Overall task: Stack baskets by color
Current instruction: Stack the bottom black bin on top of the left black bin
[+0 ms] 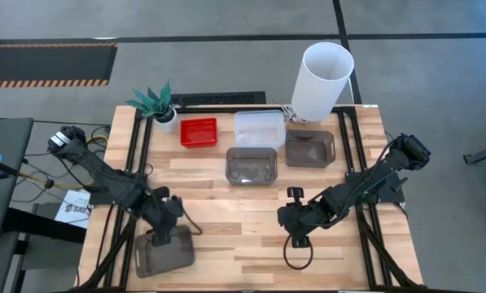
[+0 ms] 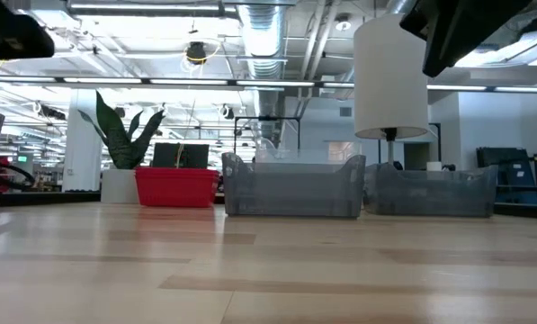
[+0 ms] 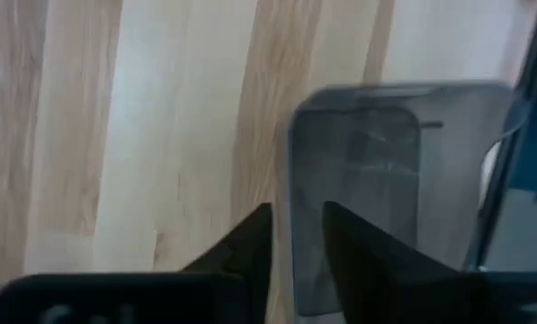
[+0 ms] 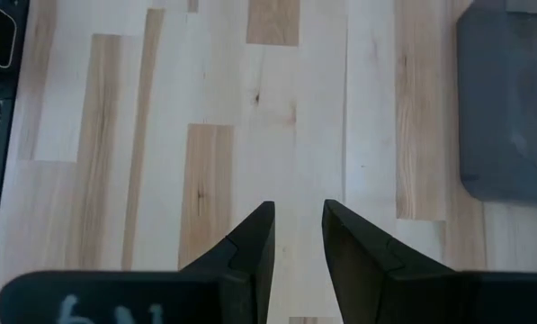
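Tall white cylinder [image 1: 322,80] — stands at the far edge of the light wooden slatted table [image 1: 226,220], toward its right side; in the low view the white cylinder [image 2: 390,76] rises above the table line. Small potted plant with spiky green leaves in a white pot [image 1: 157,104] — stands at the far left corner of the table. Grey floor [image 1: 226,20] surrounds the table, with a black-and-orange striped mat [image 1: 47,63] at upper left.
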`<state>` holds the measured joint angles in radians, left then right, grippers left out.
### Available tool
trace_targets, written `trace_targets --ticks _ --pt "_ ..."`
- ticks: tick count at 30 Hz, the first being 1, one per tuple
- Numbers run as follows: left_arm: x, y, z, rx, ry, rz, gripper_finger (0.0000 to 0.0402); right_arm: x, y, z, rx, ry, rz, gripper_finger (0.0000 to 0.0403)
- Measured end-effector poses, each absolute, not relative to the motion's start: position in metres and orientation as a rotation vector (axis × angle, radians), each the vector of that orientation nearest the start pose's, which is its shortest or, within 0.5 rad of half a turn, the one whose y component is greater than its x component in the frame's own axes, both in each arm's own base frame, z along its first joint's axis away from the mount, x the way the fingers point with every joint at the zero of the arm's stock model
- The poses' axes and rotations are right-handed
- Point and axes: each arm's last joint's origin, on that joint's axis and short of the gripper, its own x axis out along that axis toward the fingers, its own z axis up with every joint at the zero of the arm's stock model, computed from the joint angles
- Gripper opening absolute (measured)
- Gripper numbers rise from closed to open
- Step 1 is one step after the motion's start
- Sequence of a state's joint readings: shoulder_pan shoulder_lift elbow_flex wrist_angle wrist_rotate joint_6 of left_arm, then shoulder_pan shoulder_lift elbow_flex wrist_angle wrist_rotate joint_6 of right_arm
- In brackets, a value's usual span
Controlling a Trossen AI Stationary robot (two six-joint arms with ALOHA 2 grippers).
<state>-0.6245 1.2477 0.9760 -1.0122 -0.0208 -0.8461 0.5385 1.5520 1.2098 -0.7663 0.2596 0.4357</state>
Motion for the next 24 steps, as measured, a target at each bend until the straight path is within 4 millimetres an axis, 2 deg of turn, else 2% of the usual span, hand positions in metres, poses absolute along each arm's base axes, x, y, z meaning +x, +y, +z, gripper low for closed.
trace_targets --ticks 7,12,19,21,24 --pt "0.173 -0.147 0.235 -0.244 1.397 0.083 0.0188 0.269 0.152 0.256 -0.036 1.044 0.023 0.0116" --pt "0.18 -0.157 0.213 -0.172 1.475 0.136 0.0221 0.269 0.152 0.256 -0.037 1.045 0.023 0.0116" --pt "0.19 -0.166 0.182 -0.061 1.636 0.082 0.0212 0.268 0.151 0.256 -0.042 1.054 0.02 0.0116" --pt "0.19 -0.168 0.178 -0.044 1.665 0.055 0.0194 0.268 0.151 0.255 -0.044 1.058 0.019 0.0116" --pt "0.19 -0.168 0.176 -0.027 1.674 0.039 0.014 0.268 0.151 0.255 -0.044 1.058 0.019 0.0116"
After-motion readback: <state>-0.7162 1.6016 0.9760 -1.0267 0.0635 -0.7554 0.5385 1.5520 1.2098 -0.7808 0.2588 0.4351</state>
